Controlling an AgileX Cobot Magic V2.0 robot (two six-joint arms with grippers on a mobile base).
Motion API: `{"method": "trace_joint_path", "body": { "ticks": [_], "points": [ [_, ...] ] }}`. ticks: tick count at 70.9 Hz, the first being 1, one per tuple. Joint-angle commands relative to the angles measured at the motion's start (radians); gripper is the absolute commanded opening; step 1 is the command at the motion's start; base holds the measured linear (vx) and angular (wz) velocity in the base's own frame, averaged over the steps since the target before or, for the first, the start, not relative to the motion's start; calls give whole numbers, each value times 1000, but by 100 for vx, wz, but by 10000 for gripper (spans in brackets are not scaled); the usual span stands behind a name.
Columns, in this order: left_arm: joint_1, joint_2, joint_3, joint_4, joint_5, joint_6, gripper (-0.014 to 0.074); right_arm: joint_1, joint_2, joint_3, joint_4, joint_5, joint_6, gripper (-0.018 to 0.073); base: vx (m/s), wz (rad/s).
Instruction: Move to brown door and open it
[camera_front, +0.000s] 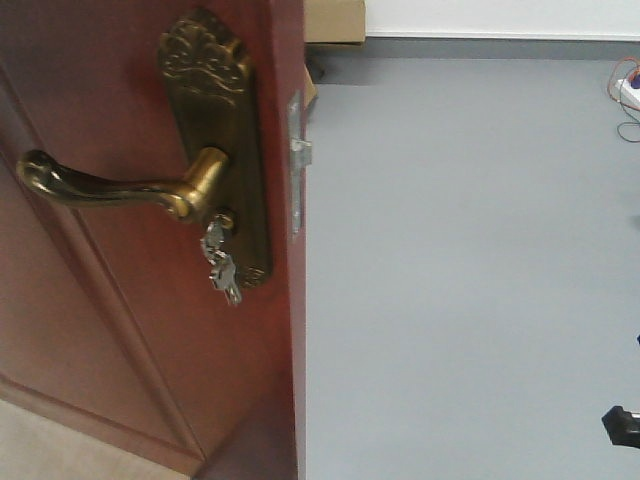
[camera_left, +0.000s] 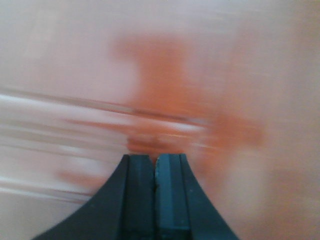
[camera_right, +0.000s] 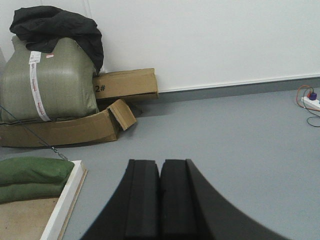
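Front view: the brown door (camera_front: 120, 330) fills the left half of the frame, glossy and panelled. Its ornate brass backplate (camera_front: 215, 110) stands in the upper left, close to the door's right edge. The curved lever handle (camera_front: 110, 185) runs from the backplate toward the left edge of the frame, roughly level. A bunch of silver keys (camera_front: 220, 265) hangs just below the handle's hub. A metal latch plate (camera_front: 297, 160) shows on the door's narrow edge. Right of that edge lies the grey floor (camera_front: 470, 270), with a cardboard box (camera_front: 335, 20) at the top centre and a power strip (camera_front: 630, 90) at the far right. A small dark object at the lower right cannot be identified.

Left wrist view: the left claw (camera_left: 155, 162) is clenched, pads pressed together with nothing between them. A blurred reddish-brown surface fills the frame close ahead; contact cannot be told.

Right wrist view: the right claw (camera_right: 160, 165) is likewise clenched on nothing, over the floor. A green sack (camera_right: 47, 82) under a black cloth (camera_right: 57, 25) occupies the upper left.
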Motion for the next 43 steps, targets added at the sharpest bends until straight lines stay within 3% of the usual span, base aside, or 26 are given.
{"method": "trace_joint_path", "body": {
  "ticks": [1,43],
  "points": [
    [-2,0,-27,-17,-15,0,11,0,-8,2,-4,-80,-9,0,19,6],
    [-2,0,-27,-17,-15,0,11,0,-8,2,-4,-80,-9,0,17,4]
  ]
}}
